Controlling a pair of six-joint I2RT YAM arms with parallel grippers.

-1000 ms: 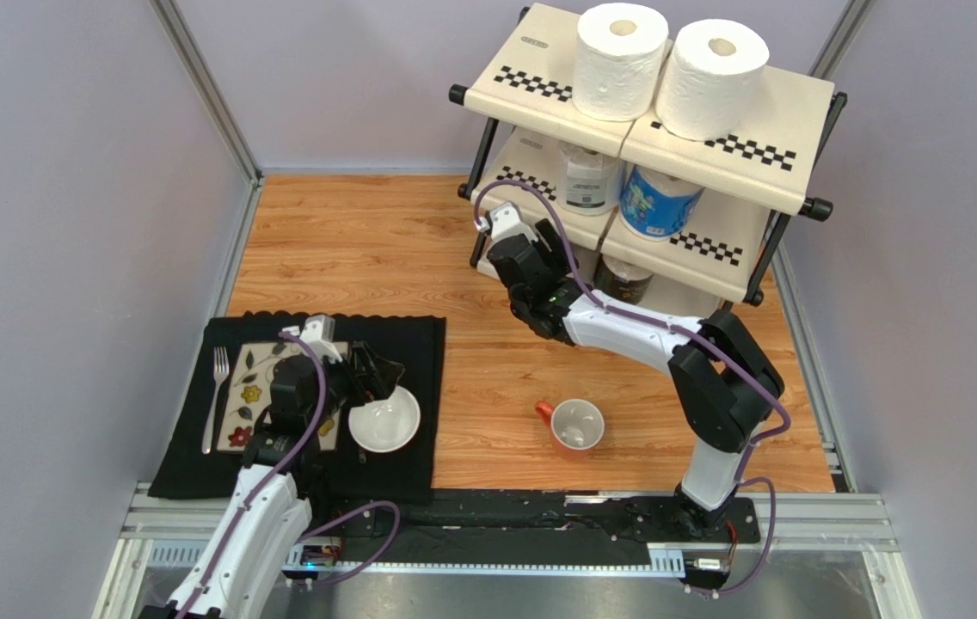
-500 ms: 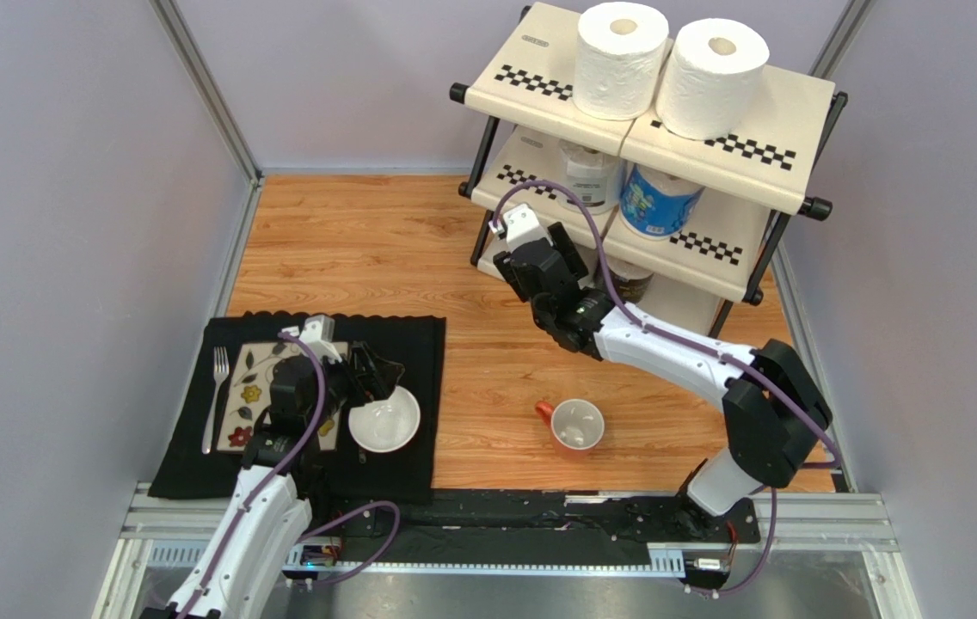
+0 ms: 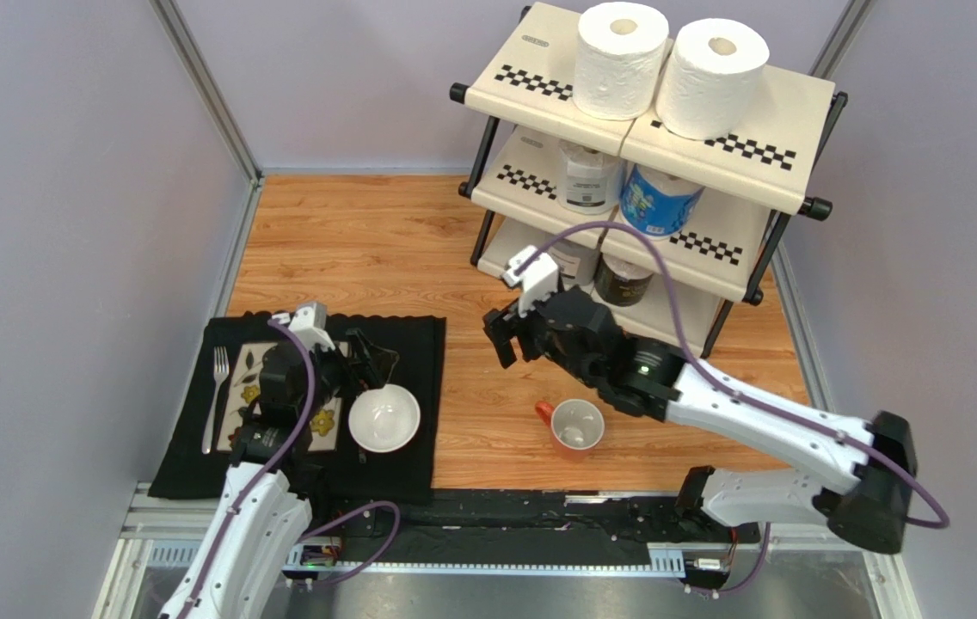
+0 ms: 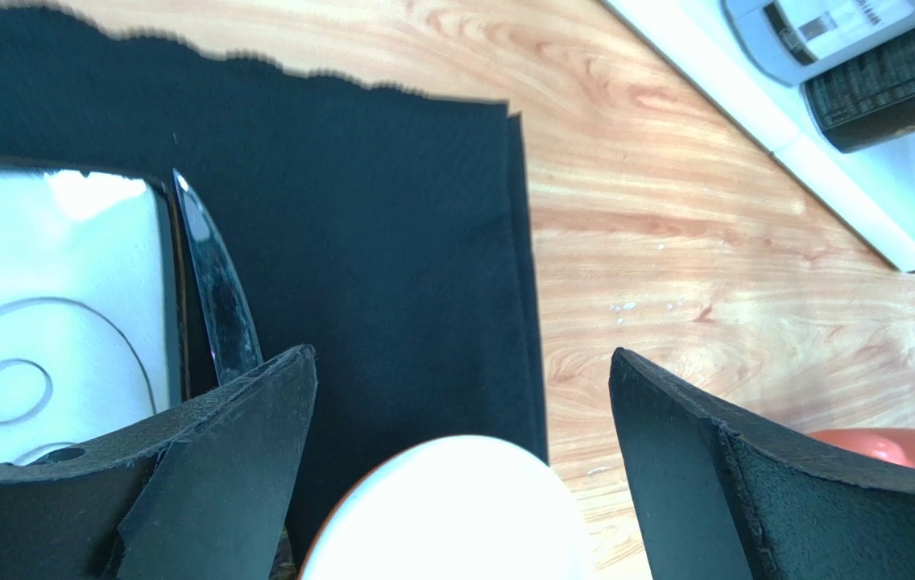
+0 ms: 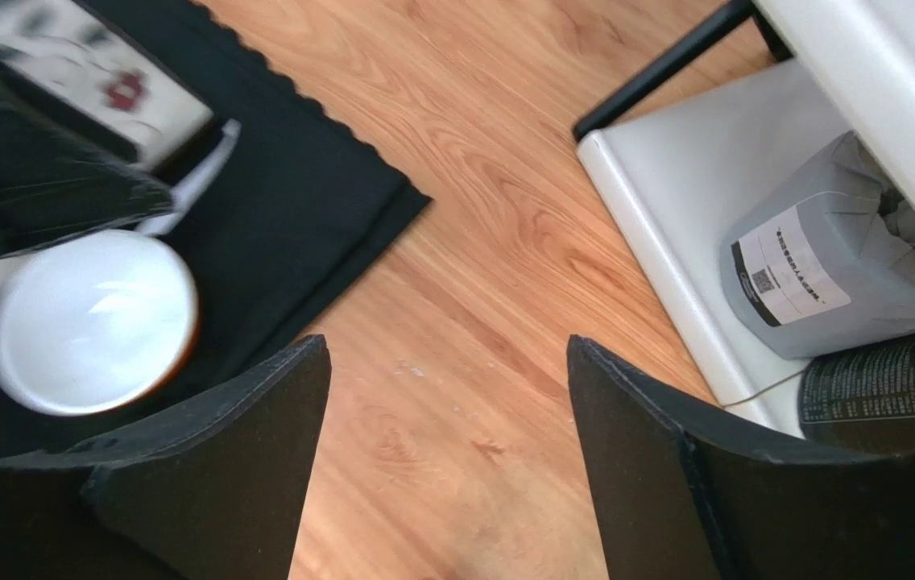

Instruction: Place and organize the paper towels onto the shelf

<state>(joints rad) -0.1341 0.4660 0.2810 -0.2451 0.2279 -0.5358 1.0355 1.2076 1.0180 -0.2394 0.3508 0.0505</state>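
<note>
Six paper towels on the shelf (image 3: 535,72), count them: two white rolls (image 3: 620,58) side by side on the top tier, a clear-wrapped roll (image 3: 587,176) and a blue roll (image 3: 657,201) on the middle tier, and down on the bottom tier a grey roll (image 5: 832,248) with a black roll (image 5: 880,399) right beside it, both standing upright in the right wrist view. That puts two on every level, none loose on the wooden table (image 3: 365,245)

The right gripper (image 3: 513,341) hangs over bare wood just in front of the shelf's lower left corner, fingers spread apart, nothing between them and nothing touched. The left gripper (image 3: 371,369) is spread as wide as it goes above the black mat (image 3: 419,338), also empty; the rim of the one white bowl (image 3: 385,418) shows just below the gap between its fingers

Around them: one orange mug (image 3: 574,423) stands on the wood beneath the right arm, near the mat's right edge. On the mat sit one fork (image 3: 219,397) at the far left, one patterned square plate (image 3: 243,387), and one knife (image 4: 218,302) along that plate's edge. The shelf's black frame legs stand just beyond the right gripper
</note>
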